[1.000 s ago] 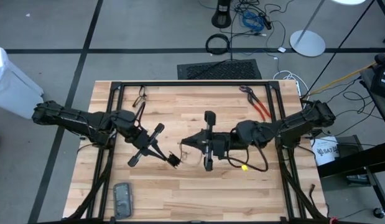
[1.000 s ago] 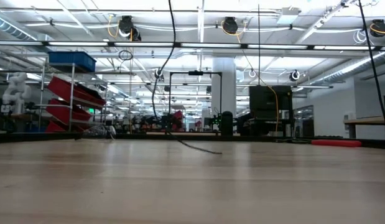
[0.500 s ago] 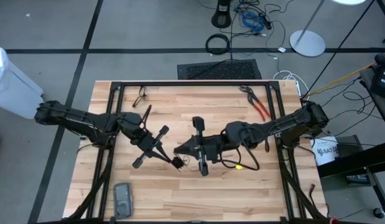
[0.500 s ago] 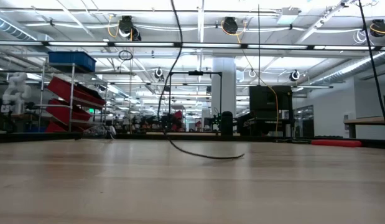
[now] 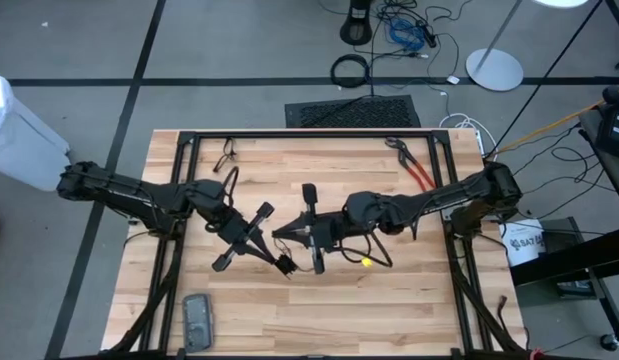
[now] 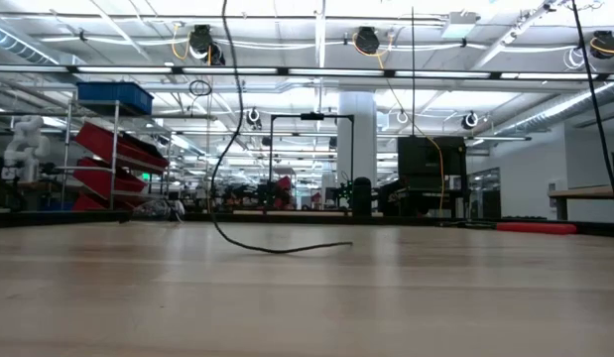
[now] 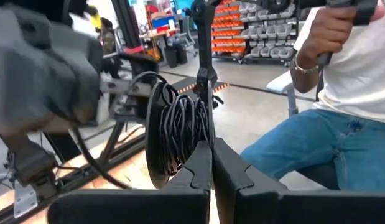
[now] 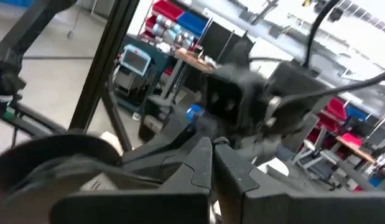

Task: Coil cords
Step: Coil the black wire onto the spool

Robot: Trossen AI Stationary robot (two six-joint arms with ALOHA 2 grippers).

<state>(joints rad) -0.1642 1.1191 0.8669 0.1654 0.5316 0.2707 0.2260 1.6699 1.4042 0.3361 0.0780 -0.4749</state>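
Wooden table (image 5: 319,310); cord (image 7: 183,127) coil in both wrist views; both jaws closed

Grey floor (image 5: 79,40), red shelving (image 6: 118,149) behind.

Both arms reach in high from opposite sides, wrists meeting near bench centre. Left gripper (image 5: 285,265) points toward the right arm, fingers (image 7: 198,171) pressed together. Right gripper (image 5: 279,235) points toward the left arm, fingers (image 8: 201,168) also together, tips just beside the left gripper's. Both forearms run roughly level, elbows out by the side edges.
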